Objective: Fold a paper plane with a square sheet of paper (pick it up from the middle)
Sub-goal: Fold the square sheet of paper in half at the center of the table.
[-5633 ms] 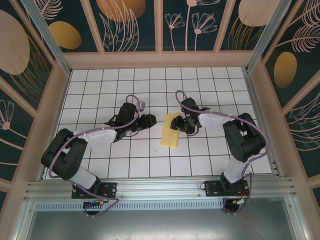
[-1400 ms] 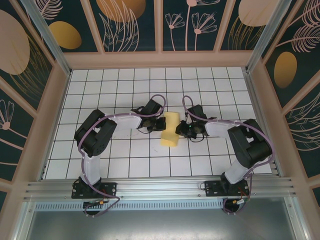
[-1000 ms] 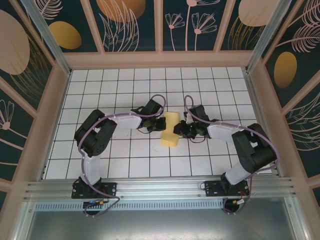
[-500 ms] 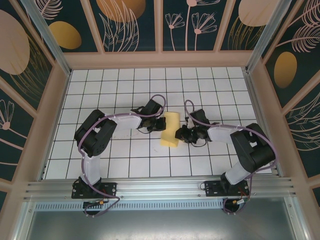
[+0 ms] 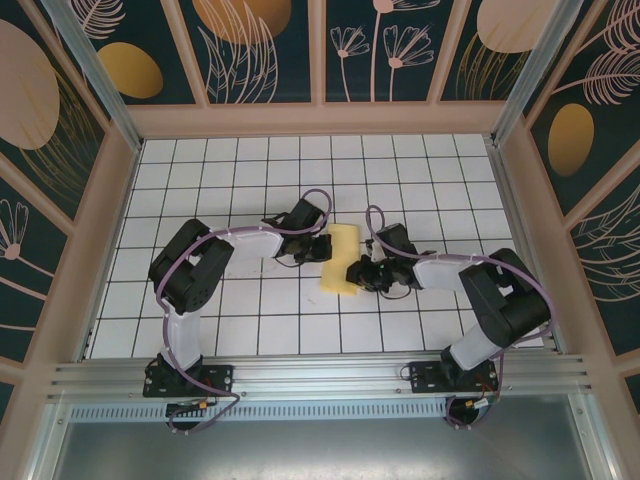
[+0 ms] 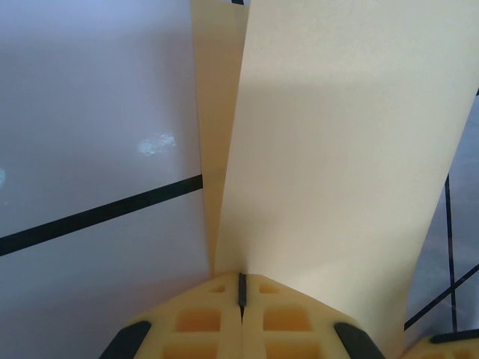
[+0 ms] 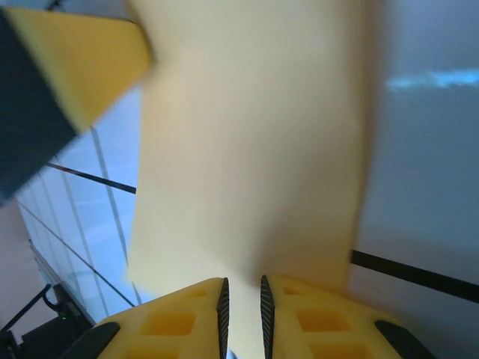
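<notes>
two grippers are at the sheet of paper (image 5: pixel 341 258) in the middle of the table (image 5: pixel 200 170). our left gripper (image 5: pixel 319 247) has its jaws pressed together on the far-left edge, and our right gripper (image 5: pixel 356 272) is partly open at the near-right edge. we judge the folding only begun: the sheet is one long doubled strip, with no pointed nose or wings yet. it looks pale yellow, plain and thin, its layers splaying slightly apart along the crease.

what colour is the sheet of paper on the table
Pale yellow, plain and unmarked. The paper shows best in the left wrist view.
</notes>
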